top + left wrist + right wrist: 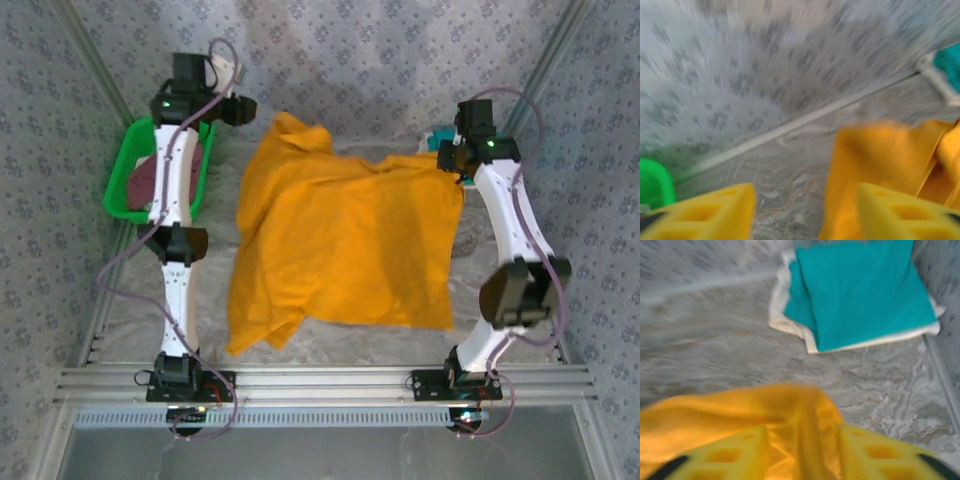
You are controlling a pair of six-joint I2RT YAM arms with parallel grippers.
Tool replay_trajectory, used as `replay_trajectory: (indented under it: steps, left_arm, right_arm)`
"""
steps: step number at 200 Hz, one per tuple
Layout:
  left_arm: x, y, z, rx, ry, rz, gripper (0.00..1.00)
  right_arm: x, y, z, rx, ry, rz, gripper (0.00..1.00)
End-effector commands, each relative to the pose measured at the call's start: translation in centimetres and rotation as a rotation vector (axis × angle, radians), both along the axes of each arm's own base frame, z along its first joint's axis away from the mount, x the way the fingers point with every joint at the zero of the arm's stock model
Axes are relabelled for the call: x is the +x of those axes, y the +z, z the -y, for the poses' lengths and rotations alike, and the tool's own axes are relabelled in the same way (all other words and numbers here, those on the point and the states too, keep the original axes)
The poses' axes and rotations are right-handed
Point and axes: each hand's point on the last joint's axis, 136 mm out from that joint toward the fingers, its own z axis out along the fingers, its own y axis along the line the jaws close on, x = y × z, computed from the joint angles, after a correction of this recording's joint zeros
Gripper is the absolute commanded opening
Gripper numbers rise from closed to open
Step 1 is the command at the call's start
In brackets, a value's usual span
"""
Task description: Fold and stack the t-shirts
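A large orange-yellow t-shirt [345, 240] lies spread and partly folded on the middle of the table. My left gripper [243, 110] hovers at the shirt's far left corner. In the left wrist view this gripper [805, 200] is open, with the orange cloth [880, 165] beside its right finger. My right gripper [452, 160] is at the shirt's far right corner. In the right wrist view its [802, 437] jaws stand apart with a loose ridge of the orange cloth [795, 410] lying between them. A folded teal t-shirt [865, 290] rests on a white one [790, 325] just beyond.
A green plastic basket [125, 180] stands at the far left under the left arm, with a maroon t-shirt [143, 178] in it; its rim [655, 182] also shows beside the left finger. Patterned curtain walls and metal frame rails close in the table on three sides.
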Motion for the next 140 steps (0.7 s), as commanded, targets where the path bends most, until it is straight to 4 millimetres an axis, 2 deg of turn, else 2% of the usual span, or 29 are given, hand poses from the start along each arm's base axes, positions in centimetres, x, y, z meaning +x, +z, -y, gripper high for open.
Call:
replay_trajectory:
  steps: [1,12,21,30,37,43,51,64,78,88,98,103,107,116,131,140]
  left_arm:
    - [2.7,0.6,-2.2,-0.020,0.116,0.065,0.71]
    - [3.1,1.8,-2.9,-0.068,0.183,0.082,0.74]
    - [2.7,2.8,-3.0,-0.093,0.199,0.087,0.69]
    - [2.0,3.6,-3.0,-0.103,0.214,0.081,0.62]
    - [1.5,3.6,-2.8,-0.104,0.215,0.062,0.60]
    - [1.1,3.3,-2.6,-0.105,0.222,0.037,0.61]
    - [0.4,2.5,-2.2,-0.107,0.228,-0.010,0.67]
    - [-1.1,0.0,0.1,-0.086,0.176,-0.106,0.69]
    - [-2.9,-4.1,3.9,-0.043,0.100,-0.194,0.69]
    - [-3.9,-6.6,6.5,-0.049,0.054,-0.202,0.68]
    - [-4.6,-8.9,8.3,-0.094,0.024,-0.193,0.62]
    - [-4.6,-9.7,8.7,-0.125,0.025,-0.192,0.59]
    - [-4.8,-11.1,8.9,-0.145,0.030,-0.214,0.58]
    - [-4.8,-13.1,9.0,-0.187,0.045,-0.256,0.54]
    - [-4.6,-16.2,9.2,-0.217,0.058,-0.332,0.52]
    - [-4.6,-17.9,9.4,-0.218,0.060,-0.364,0.53]
  right_arm:
    - [3.3,-2.2,2.0,0.035,-0.084,-0.026,0.52]
    - [4.2,-2.7,2.3,0.031,-0.092,-0.043,0.61]
    - [4.6,-2.4,2.4,0.022,-0.106,-0.027,0.62]
    - [4.7,-2.4,1.5,0.017,-0.064,-0.017,0.66]
    - [4.4,-2.4,0.7,0.017,-0.038,-0.012,0.76]
    - [4.0,-2.6,0.2,0.022,-0.023,-0.017,0.78]
    - [3.3,-2.9,-0.5,0.032,-0.004,-0.031,0.79]
    - [2.0,-3.5,-1.1,0.049,0.005,-0.049,0.79]
    - [0.7,-4.7,-2.7,0.111,0.038,-0.065,0.78]
    - [-0.4,-6.1,-3.8,0.164,0.050,-0.092,0.77]
    - [-1.4,-8.0,-4.4,0.220,0.041,-0.138,0.74]
    - [-1.9,-9.0,-4.6,0.237,0.044,-0.166,0.69]
    - [-2.2,-9.8,-4.6,0.247,0.037,-0.182,0.66]
    - [-2.7,-11.3,-4.5,0.266,0.021,-0.213,0.62]
    - [-3.1,-13.0,-4.1,0.276,-0.002,-0.245,0.58]
    - [-3.1,-13.9,-3.5,0.266,-0.027,-0.249,0.50]
